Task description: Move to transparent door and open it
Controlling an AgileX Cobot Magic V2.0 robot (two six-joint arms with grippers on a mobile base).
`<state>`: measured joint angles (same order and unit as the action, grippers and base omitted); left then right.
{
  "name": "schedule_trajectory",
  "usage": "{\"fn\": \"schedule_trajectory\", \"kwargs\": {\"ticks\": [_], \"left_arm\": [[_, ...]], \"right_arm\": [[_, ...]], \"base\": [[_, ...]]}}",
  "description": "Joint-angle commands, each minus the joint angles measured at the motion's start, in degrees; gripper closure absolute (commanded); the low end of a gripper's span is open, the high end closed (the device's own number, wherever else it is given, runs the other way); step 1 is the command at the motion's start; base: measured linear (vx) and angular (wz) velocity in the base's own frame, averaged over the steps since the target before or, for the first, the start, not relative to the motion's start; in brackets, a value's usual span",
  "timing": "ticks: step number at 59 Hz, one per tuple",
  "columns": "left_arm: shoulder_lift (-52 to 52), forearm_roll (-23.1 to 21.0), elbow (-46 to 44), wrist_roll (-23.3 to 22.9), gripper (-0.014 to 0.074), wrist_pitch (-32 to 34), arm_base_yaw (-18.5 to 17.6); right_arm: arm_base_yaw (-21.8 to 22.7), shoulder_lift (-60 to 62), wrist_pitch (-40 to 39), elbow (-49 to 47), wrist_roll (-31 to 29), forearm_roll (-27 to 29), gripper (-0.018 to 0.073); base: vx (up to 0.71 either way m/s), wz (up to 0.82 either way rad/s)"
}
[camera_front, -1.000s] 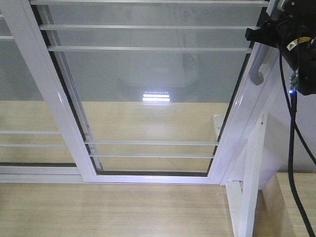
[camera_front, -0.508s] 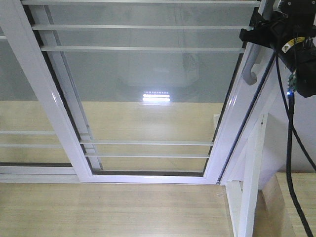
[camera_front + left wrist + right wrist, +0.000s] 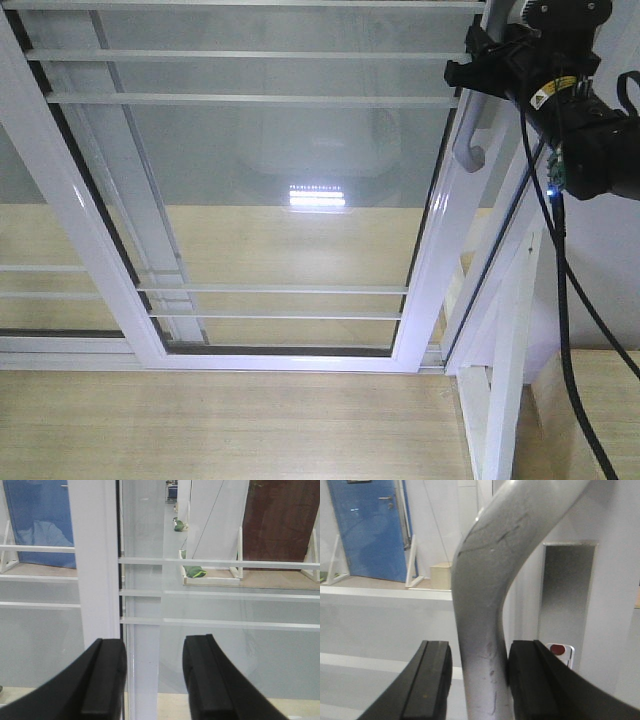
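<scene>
Straddling the curved pull handle (image 3: 480,610), the right gripper (image 3: 479,680) has its fingers (image 3: 432,685) partly spread. One pad presses the handle's side and the other stands off by a thin sliver, so nothing is clamped on both sides. From the front, the handle sits high on the right stile (image 3: 430,260) of the transparent door (image 3: 280,180), at the frame's outer edge. An open gap shows between that stile and the white post (image 3: 508,360) to its right. The door's left edge overlaps the handle-less glass panel (image 3: 50,190). The left gripper (image 3: 152,680) faces the glass with its fingers wide apart, holding nothing, and a white upright (image 3: 95,565) is just ahead of one finger. Bare wooden floor (image 3: 200,420) lies before the bottom rail (image 3: 280,355).
</scene>
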<state>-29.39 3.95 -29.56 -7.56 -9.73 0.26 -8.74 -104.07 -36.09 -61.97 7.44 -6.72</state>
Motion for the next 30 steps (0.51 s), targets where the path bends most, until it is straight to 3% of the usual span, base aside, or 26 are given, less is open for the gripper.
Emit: {"fn": "schedule_trajectory", "kwargs": {"ticks": [1,30], "left_arm": [[-0.6,-0.1,-1.8,-0.1,0.0184,4.4,-0.3],[-0.6,-0.1,-1.8,-0.1,0.0184,3.4,-0.3]], "right_arm": [[-2.4,2.7,-5.8,-1.8,-0.2,-3.8,0.0214],[-11.2,-3.4,-10.4,-3.4,-0.1,-0.5,0.0214]], "base": [[0.0,0.0],[0.0,0.0]]}}
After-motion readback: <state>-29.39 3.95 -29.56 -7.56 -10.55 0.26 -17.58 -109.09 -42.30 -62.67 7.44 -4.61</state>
